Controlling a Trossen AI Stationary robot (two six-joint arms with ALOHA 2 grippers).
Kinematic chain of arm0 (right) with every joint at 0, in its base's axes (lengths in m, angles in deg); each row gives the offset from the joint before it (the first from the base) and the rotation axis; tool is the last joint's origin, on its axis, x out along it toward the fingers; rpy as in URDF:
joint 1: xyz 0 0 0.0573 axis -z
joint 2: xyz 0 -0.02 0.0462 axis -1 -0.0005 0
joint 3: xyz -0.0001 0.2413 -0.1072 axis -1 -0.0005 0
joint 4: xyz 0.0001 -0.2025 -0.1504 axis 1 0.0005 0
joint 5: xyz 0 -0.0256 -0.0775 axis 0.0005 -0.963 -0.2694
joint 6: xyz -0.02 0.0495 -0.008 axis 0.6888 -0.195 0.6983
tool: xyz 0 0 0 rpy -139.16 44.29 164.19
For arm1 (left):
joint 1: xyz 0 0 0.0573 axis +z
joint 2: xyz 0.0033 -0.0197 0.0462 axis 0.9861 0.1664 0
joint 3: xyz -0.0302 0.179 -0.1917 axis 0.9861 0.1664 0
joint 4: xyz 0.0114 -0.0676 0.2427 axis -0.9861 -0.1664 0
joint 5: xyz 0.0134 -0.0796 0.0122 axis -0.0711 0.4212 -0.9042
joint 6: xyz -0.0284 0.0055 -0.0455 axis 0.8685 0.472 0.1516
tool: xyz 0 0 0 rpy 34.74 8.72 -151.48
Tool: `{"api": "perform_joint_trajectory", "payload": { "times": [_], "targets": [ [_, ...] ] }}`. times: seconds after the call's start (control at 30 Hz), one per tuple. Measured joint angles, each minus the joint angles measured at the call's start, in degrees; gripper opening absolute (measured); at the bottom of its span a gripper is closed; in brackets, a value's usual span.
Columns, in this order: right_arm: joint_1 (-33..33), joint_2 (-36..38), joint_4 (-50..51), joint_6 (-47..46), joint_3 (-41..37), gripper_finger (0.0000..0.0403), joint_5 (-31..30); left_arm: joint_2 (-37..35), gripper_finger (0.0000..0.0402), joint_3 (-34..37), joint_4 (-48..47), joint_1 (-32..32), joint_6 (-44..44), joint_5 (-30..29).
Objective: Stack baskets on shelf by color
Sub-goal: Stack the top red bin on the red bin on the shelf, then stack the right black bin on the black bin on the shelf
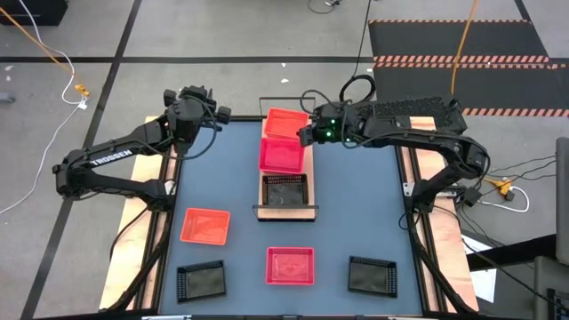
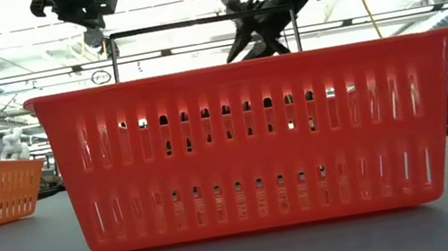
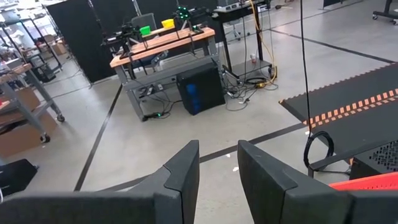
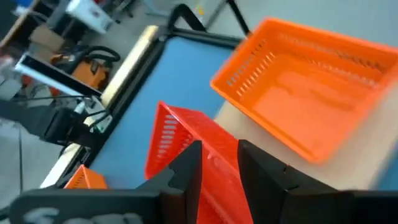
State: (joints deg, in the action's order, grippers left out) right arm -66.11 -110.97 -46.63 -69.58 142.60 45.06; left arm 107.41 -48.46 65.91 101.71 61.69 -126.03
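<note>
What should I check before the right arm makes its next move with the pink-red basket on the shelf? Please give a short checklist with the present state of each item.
1. Right gripper is at the pink-red basket: ok, it sits at that basket's far right corner.
2. Right gripper's hold: cannot tell; in the right wrist view the fingers sit close together at the basket's wall.
3. Shelf contents: ok, an orange basket at the far end, the pink-red one in the middle, a black basket at the near end.
4. Left gripper is out of the way: ok, it hangs beyond the table's far left edge, fingers apart and empty.
5. Baskets left on the table: not ok, four remain.
</note>
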Motion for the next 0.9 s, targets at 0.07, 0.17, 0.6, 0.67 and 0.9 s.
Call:
{"api": "perform_joint_trajectory", "payload": {
  "times": [0.07,0.17,0.6,0.67,0.9],
  "targets": [
    [-0.32,-1.08,-4.88,2.61,-1.01,0.0098,0.73,0.0,0.0113,-0.02,0.08,0.01,0.09,0.0],
    [-0.35,-2.88,-10.35,5.29,-2.14,0.0098,3.33,0.0,0.0113,-0.02,0.11,-0.01,0.09,0.02],
    [0.46,-8.94,-11.23,5.84,-2.5,0.0098,5.25,0.0,0.0113,-0.02,0.12,0.07,-0.17,0.02],
    [0.5,-7.81,-11.01,6.86,-2.5,0.0098,4.18,0.0,0.0113,-0.02,0.0,0.05,-0.23,0.02],
    [-0.87,0.45,-10.34,12.63,-2.47,0.0098,1.84,0.0,0.0113,-0.02,-0.74,0.05,-1.37,0.02]
  ]
}}
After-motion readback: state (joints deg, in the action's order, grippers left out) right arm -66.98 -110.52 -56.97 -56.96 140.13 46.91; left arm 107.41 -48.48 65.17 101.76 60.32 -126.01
